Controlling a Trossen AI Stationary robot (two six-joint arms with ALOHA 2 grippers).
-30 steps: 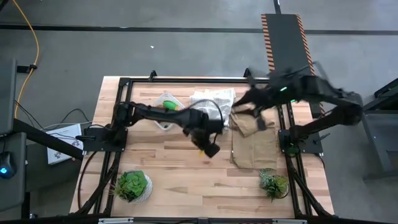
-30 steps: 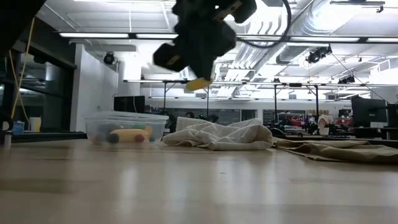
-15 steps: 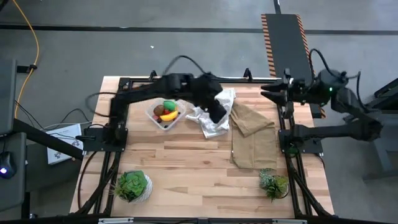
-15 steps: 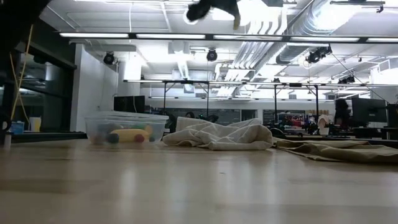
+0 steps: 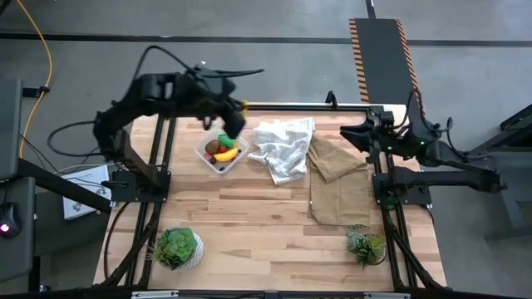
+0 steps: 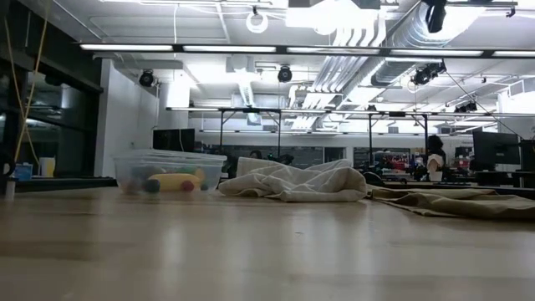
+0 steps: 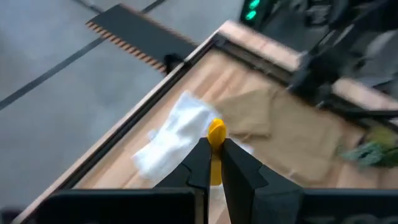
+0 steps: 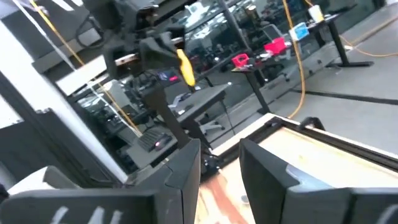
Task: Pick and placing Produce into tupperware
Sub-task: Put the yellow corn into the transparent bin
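Worktop (image 5: 266, 237) of pale wood fills my overhead feed, framed by the black rails of the rig. On it, toward the right, I see a tan cloth (image 5: 337, 178) lying flat, and just beside it, touching its edge, a crumpled white checked cloth (image 5: 283, 145). Two potted plants stand near the front corners, the larger plant (image 5: 176, 247) at the left and the smaller plant (image 5: 366, 245) at the right, well apart from everything else. The tupperware (image 5: 220, 154) sits at the back left, just beside the white cloth; from the level camera I can see its clear walls (image 6: 170, 170) with produce (image 5: 224, 149) already inside, among it a long yellow piece, something green and a red-brown piece. My left arm reaches over the back left of the worktop, and its left pincer (image 5: 237, 124) hangs above the tupperware, its fingers (image 7: 199, 165) pressed together on a yellow piece (image 7: 216, 134), which sticks out past the tips; the same piece shows small and yellow in the right wrist camera (image 8: 185, 67). My right arm waits over the right rail at the back, with the right pincer (image 5: 353, 131) pointing toward the middle; its fingers (image 8: 183, 171) stand partly spread, with nothing between them. In the room behind the worktop a person (image 6: 435, 159) stands far off among desks
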